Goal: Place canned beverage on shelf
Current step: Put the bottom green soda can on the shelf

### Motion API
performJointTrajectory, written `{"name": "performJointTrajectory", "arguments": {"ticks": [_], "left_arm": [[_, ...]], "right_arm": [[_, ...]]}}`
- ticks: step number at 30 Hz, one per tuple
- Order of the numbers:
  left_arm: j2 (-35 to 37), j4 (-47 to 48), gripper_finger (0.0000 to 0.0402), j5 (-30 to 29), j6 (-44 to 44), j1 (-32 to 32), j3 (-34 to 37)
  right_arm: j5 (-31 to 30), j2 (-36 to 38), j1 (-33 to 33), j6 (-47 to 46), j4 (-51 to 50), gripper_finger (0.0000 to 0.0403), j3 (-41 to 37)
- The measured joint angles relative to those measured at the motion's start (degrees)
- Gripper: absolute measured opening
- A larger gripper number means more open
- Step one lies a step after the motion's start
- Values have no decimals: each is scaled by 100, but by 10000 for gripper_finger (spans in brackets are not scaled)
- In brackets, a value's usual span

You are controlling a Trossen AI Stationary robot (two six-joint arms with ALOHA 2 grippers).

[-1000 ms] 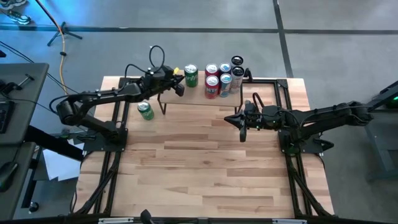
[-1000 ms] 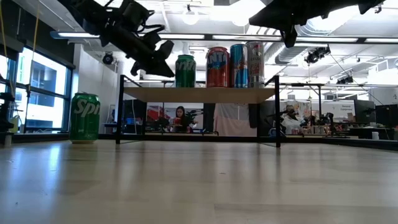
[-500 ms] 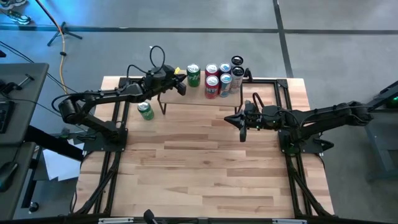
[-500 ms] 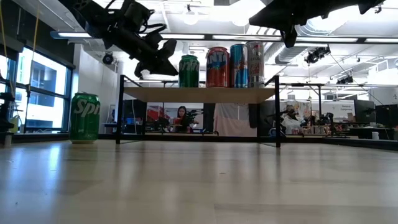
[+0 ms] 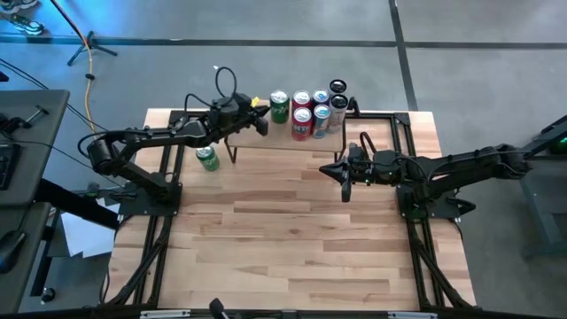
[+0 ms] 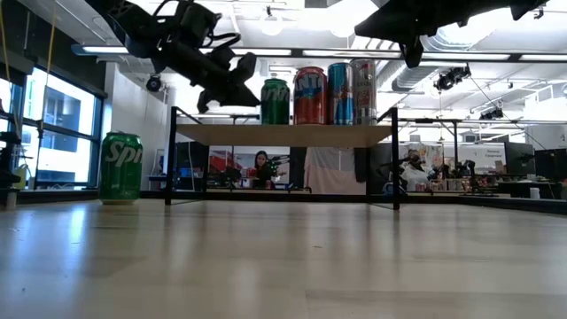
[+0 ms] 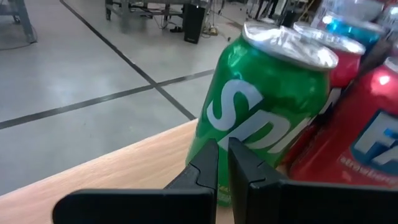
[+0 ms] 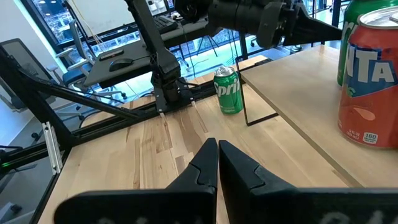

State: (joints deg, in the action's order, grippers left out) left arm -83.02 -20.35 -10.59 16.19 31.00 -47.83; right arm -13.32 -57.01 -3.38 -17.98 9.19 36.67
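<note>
A green canned beverage stands upright on the shelf, a light-wood board on thin black legs at the table's far side. It is just left of a cluster of red, blue and dark cans. My left gripper is shut, and its tips are at the green can's left side. A second green can stands on the tabletop, left of the shelf. My right gripper hangs shut above the table, right of centre, and holds nothing. My left gripper has its shut fingertips against the green can's side wall, low on the can. The fingers come from the table's left, nearly level and slanting a little downward. The can stands upright with its base on the shelf board.
Red, blue and silver cans crowd the shelf's right half, close beside the green can. The shelf's black legs stand on the tabletop. Bare wooden tabletop stretches toward the near edge. A person sits in the room behind the table.
My left gripper has moved toward the table's right along the shelf, still shut. The green can has slid with it across the shelf board, staying upright, and now stands close against the red can. The right arm has kept still.
</note>
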Motion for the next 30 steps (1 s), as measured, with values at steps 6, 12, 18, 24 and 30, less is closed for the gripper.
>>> {"name": "performJointTrajectory", "arguments": {"ticks": [6, 12, 18, 24, 30], "left_arm": [[-24, -64, 0, 30, 85, -55, -2], [-26, -62, 0, 48, 160, -87, -2], [-26, -117, 0, 46, 165, -98, -2], [-26, -276, 0, 46, 146, -98, -7], [-26, -274, 0, 45, 128, -98, -7]], "right_arm": [[0, 0, 0, 1, 0, 0, 0], [0, 0, 0, 0, -2, 0, 0], [0, 0, 0, 0, -2, 0, 0], [0, -2, 0, -9, 0, 0, 0], [0, -2, 0, -13, 0, 0, 0]]}}
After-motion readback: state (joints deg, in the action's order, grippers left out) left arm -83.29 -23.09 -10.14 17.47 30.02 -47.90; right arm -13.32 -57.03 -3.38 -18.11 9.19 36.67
